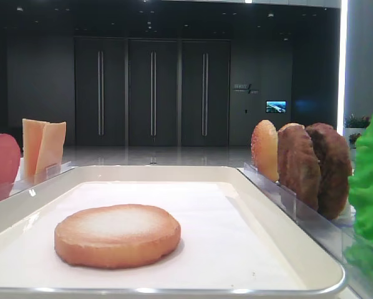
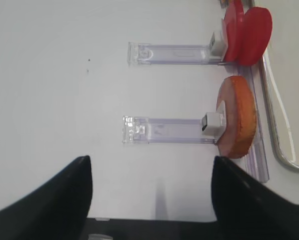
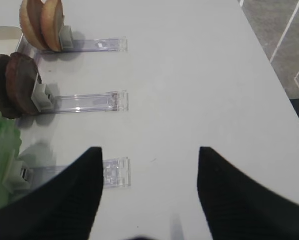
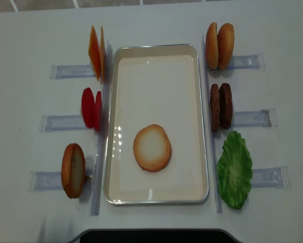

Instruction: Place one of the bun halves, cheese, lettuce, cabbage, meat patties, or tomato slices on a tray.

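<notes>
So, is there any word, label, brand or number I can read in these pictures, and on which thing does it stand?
Wall sign behind the tray: some pale lettering, too small and blurred to read.
Small screen on the same wall: a bright picture, no readable text.
Food pieces, clear holders, tray and table: no text or numbers visible.

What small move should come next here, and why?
Probably send the open right gripper toward the meat patties. One bun half already lies flat on the tray, both grippers are empty and open, and the patties stand upright in their holder on the right arm's side.
</notes>
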You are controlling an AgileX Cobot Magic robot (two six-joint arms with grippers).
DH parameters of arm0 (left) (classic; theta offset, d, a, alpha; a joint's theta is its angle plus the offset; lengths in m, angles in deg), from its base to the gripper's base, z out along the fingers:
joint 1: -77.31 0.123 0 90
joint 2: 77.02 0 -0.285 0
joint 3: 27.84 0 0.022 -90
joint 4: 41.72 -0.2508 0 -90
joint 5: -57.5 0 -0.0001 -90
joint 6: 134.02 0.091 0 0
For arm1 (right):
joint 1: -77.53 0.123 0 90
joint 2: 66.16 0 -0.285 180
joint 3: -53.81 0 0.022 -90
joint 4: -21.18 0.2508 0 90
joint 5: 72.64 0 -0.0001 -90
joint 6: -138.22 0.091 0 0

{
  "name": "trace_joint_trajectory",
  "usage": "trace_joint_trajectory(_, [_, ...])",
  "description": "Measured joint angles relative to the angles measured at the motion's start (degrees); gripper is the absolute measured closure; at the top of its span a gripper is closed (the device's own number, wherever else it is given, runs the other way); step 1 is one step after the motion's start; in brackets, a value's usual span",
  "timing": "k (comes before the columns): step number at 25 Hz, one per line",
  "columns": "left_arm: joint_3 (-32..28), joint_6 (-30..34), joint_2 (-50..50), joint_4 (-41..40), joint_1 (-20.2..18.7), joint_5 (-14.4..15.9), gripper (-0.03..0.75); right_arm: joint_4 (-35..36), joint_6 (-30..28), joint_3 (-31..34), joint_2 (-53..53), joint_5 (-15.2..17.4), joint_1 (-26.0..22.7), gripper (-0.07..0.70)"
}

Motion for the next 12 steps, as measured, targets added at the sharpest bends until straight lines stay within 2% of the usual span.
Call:
trace_joint_trajectory(6, [-3.6,1.5,9.2,0.1,0.0,-3.0,0.15,0.0,0.0,0.0,0.0,0.0,0.0,0.232])
trace_joint_trajectory(12, [-5.4,2.6,10.6,1.5,0.0,-5.0,0.15,0.0,0.0,0.0,0.0,0.0,0.0,0.232])
